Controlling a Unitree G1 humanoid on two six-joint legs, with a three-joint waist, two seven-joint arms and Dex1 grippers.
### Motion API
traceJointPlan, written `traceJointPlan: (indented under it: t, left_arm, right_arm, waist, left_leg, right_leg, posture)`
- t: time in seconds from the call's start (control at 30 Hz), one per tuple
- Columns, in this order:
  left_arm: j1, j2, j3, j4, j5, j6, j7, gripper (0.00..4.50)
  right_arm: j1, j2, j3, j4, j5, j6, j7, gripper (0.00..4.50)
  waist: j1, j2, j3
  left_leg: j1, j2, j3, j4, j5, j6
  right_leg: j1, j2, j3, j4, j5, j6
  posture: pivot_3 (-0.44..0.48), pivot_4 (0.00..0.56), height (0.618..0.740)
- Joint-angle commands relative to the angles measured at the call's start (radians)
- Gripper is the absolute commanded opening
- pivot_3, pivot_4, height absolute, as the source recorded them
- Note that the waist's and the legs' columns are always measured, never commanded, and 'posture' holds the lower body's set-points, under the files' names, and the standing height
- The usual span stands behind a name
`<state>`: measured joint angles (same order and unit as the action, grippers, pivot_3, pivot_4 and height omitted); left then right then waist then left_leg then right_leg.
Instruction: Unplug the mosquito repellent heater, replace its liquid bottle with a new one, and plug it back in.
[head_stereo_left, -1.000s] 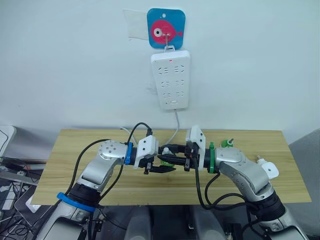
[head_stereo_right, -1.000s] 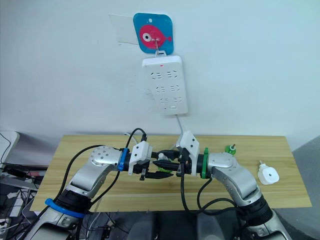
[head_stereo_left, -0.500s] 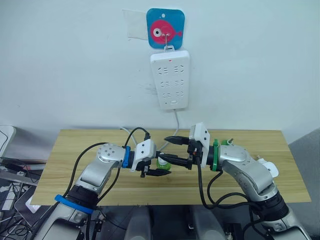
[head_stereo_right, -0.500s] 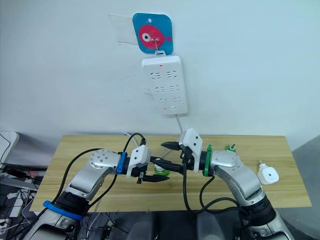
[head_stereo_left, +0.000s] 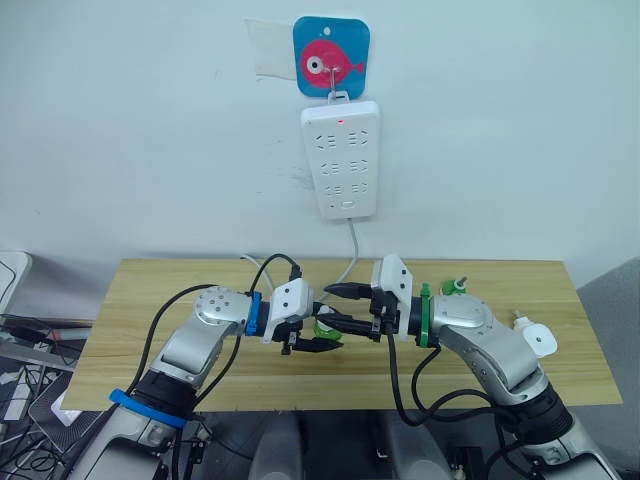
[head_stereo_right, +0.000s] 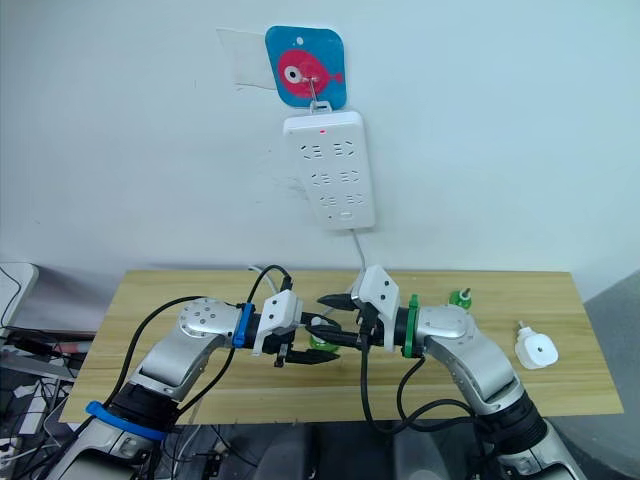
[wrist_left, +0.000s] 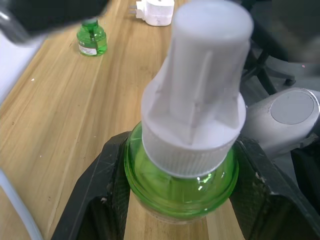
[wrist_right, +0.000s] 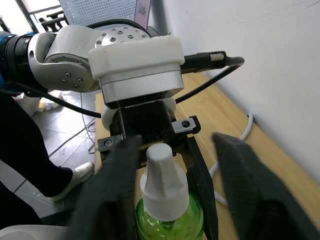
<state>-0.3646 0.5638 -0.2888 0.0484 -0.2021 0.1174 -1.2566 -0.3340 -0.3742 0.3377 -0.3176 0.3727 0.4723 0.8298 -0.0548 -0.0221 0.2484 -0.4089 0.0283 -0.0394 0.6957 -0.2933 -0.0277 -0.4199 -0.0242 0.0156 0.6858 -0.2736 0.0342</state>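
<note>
- My left end effector (head_stereo_left: 318, 338) is clamped on the new one (wrist_left: 187, 145), its two black fingers (wrist_left: 100, 200) pressed against the green body, with the white cap pointing up.
- In the head views that bottle is mostly hidden between the two end effectors; I make out just a speck of green.
- My right end effector (head_stereo_left: 340, 307) has its fingers spread wide to either side of the white cap, not touching it. Its fingers are blurred in its own wrist view.
- I count two green bottles. The second is its liquid bottle (head_stereo_left: 452, 288), standing on the counter (head_stereo_left: 150, 300) behind my right forearm, partly covered by it. Its wick is too small to make out.
- One mosquito repellent heater (head_stereo_right: 536, 350) lies on the counter beyond my right elbow, well apart from both end effectors.
- One white power strip (head_stereo_left: 342, 158) hangs on the wall above and beyond both end effectors, under a fish hook plate (head_stereo_left: 332, 56).
</note>
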Motion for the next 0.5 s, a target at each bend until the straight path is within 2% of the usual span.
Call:
traceJointPlan:
  t: [0.03, 0.1, 0.13, 0.23, 0.5]
  left_arm:
    - [0.005, 0.004, -0.003, -0.036, -0.001, -0.014, -0.004, 2.25]
    - [0.005, 0.003, -0.003, -0.038, -0.001, -0.012, -0.003, 2.25]
    - [0.005, 0.003, -0.002, -0.038, 0.000, -0.011, -0.002, 2.25]
    - [0.005, 0.004, -0.001, -0.037, -0.001, -0.011, -0.003, 2.25]
    - [0.004, 0.010, 0.005, -0.011, 0.006, -0.016, -0.001, 2.25]
  right_arm:
    - [-0.005, 0.006, 0.004, -0.013, 0.003, -0.019, 0.019, 1.11]
    - [-0.004, 0.007, 0.004, -0.012, 0.004, -0.017, 0.024, 0.35]
    - [-0.003, 0.007, 0.005, -0.012, 0.005, -0.017, 0.027, 0.18]
    - [-0.004, 0.008, 0.006, -0.013, 0.009, -0.016, 0.035, 0.18]
    - [-0.050, 0.002, -0.137, -0.122, 0.165, 0.085, 0.006, 0.18]
  waist:
    - [0.000, 0.000, 0.000]
    - [0.000, 0.000, 0.000]
    - [0.000, 0.000, 0.000]
    - [0.000, 0.000, 0.000]
    - [0.000, 0.000, 0.000]
  left_leg:
    - [0.000, 0.000, 0.000, 0.000, 0.000, 0.000]
    - [0.000, 0.000, 0.000, 0.000, 0.000, 0.000]
    - [0.000, 0.000, 0.000, 0.000, 0.000, 0.000]
    - [0.000, 0.000, 0.000, 0.000, 0.000, 0.000]
    - [0.000, 0.000, 0.000, 0.000, 0.000, 0.000]
  right_leg:
    - [0.000, 0.000, 0.000, 0.000, 0.000, 0.000]
    - [0.000, 0.000, 0.000, 0.000, 0.000, 0.000]
    - [0.000, 0.000, 0.000, 0.000, 0.000, 0.000]
    - [0.000, 0.000, 0.000, 0.000, 0.000, 0.000]
    - [0.000, 0.000, 0.000, 0.000, 0.000, 0.000]
  posture:
    - [-0.071, 0.219, 0.740]
    - [-0.071, 0.219, 0.740]
    - [-0.071, 0.219, 0.740]
    - [-0.069, 0.224, 0.740]
    - [-0.071, 0.226, 0.740]
